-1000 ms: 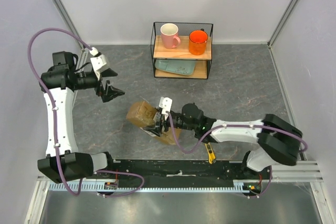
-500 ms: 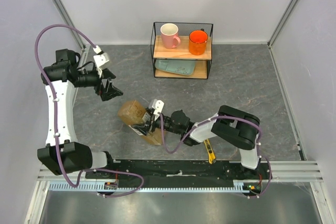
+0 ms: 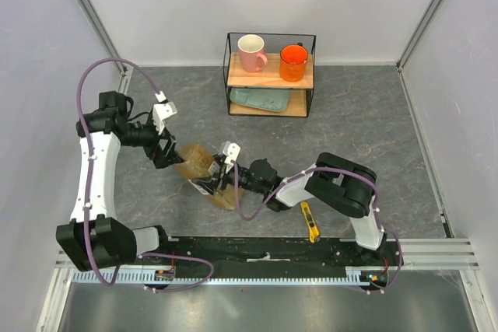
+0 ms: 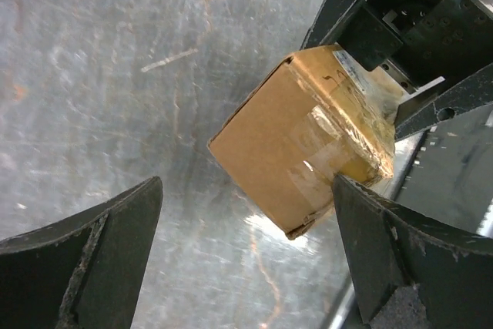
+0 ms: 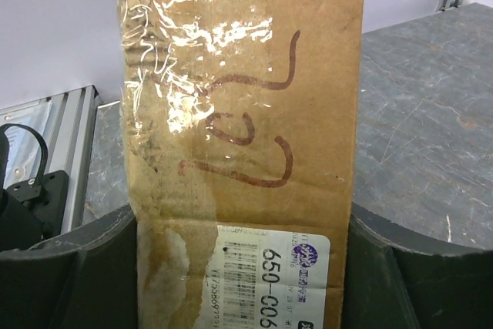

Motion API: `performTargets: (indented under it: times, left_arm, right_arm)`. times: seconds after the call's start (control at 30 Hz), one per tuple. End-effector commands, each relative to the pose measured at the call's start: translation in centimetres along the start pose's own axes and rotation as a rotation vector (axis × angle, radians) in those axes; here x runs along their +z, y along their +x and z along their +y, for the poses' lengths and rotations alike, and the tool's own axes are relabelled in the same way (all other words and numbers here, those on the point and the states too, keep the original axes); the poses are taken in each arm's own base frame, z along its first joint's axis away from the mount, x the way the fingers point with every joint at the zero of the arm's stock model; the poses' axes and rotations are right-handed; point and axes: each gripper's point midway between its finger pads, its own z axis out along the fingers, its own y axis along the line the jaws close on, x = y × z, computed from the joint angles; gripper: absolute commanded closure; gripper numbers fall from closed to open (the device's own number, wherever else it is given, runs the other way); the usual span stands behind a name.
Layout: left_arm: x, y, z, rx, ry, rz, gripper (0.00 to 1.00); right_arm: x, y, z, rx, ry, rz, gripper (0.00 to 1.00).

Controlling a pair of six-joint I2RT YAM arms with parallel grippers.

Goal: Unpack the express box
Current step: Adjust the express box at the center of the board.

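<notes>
The express box, brown cardboard with clear tape and a red scrawl, is held tilted above the table left of centre. My right gripper is shut on it. In the right wrist view the box fills the gap between both fingers, and its white label sits low between them. My left gripper is open just left of the box's far end. From the left wrist the box lies ahead of the wide-apart fingers, with nothing between them.
A wire shelf at the back holds a pink mug, an orange mug and a pale green tray. A yellow utility knife lies near the front rail. Walls close in on both sides.
My left arm has swung in and down from the left wall to the box's end. The right arm has folded back, carrying the box a little left and away.
</notes>
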Motion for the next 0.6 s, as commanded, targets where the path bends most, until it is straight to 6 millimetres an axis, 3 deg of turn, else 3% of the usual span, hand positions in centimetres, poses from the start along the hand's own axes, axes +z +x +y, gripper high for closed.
performTargets:
  times: [0.0,0.03,0.2,0.27,0.3,0.33,0.57]
  left_arm:
    - [2.3,0.6,-2.6,0.043,0.057,0.057,0.01]
    - [3.6,0.3,-3.6,0.068,0.087,0.063,0.01]
    - [5.8,-0.4,-5.6,0.079,0.157,0.078,0.01]
    - [6.1,-0.9,-5.9,0.094,0.165,0.068,0.01]
    - [6.2,-1.0,-6.1,0.093,0.172,0.064,0.01]
    - [6.3,-1.1,-6.3,0.092,0.181,0.056,0.01]
    - [7.2,-2.4,-7.9,0.092,0.245,0.022,0.01]
  right_arm:
    - [-0.1,-11.8,1.7,-0.028,-0.076,-0.488,0.84]
    - [0.0,-11.7,1.9,-0.028,-0.087,-0.485,0.85]
    - [0.4,-12.1,2.5,-0.010,-0.121,-0.495,0.82]
    - [0.4,-12.2,2.9,-0.007,-0.143,-0.495,0.71]
    - [0.4,-12.3,3.0,-0.003,-0.147,-0.495,0.49]
    - [0.3,-12.2,3.2,-0.005,-0.159,-0.491,0.03]
    - [-0.9,-12.1,4.8,-0.028,-0.202,-0.469,0.02]
